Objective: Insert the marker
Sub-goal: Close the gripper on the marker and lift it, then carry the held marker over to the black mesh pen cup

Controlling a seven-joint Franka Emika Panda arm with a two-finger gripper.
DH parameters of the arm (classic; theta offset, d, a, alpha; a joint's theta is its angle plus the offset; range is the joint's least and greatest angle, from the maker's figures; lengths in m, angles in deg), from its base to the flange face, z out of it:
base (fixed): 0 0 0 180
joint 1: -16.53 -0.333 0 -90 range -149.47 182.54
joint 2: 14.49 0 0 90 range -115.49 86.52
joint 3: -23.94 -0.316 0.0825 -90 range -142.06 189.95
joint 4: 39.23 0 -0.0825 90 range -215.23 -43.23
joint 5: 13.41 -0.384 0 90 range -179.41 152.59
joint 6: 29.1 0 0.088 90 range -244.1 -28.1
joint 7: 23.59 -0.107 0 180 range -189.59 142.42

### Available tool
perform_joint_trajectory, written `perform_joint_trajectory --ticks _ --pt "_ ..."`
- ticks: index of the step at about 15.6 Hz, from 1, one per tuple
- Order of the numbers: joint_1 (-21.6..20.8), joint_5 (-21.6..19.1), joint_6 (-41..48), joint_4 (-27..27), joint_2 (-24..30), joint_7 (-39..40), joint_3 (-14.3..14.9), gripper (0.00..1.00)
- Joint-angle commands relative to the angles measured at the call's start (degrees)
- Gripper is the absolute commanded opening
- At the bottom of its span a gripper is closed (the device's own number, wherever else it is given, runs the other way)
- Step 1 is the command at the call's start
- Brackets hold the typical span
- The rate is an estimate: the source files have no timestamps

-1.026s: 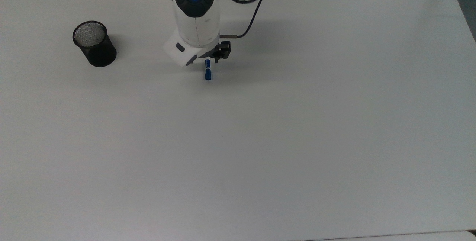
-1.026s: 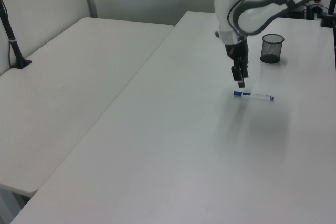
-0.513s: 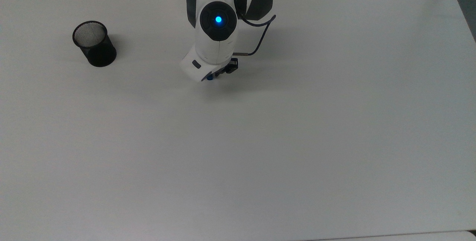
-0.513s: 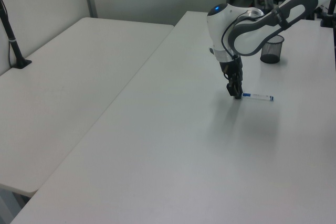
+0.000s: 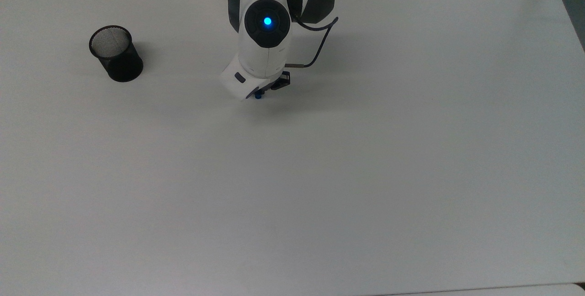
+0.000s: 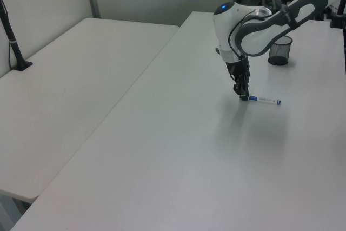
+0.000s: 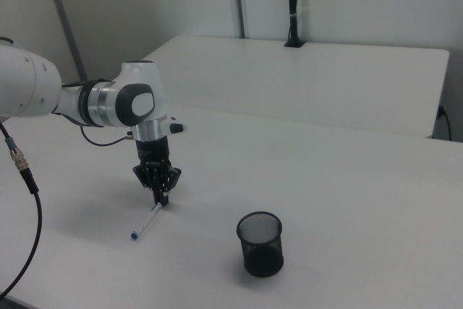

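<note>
The marker (image 6: 265, 100) lies flat on the white table (image 6: 178, 150), a slim white barrel with blue ends. In the right view the marker (image 7: 145, 223) runs down-left from the gripper. My gripper (image 6: 244, 95) points straight down on its capped end and is shut on the marker there; in the right view the gripper (image 7: 163, 199) narrows to a point on that end. From the top view the hand hides most of it, leaving a blue bit of the marker (image 5: 258, 96) showing. The black mesh cup (image 5: 116, 54) stands upright, well off to the top view's left.
The mesh cup (image 7: 260, 244) is near the right view's front edge, and the cup (image 6: 280, 50) is behind the arm in the left view. A black cable (image 5: 315, 54) loops from the wrist. A second white table (image 6: 70, 90) adjoins on the left view's left.
A second ago the gripper hung above the marker; it came down onto the capped end. Over the last half second the arm shifted only slightly, and the marker nudged a little.
</note>
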Motion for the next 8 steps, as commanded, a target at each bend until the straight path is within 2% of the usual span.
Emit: perform_joint_trajectory --ticks 1,5,8 --pt "0.41 0.81 1.39 -0.09 4.44 -0.58 0.02 0.00" --pt "3.74 0.20 1.75 0.09 11.55 -0.41 0.63 0.00" --pt "7.95 -0.15 1.22 0.09 16.82 1.96 0.90 0.00"
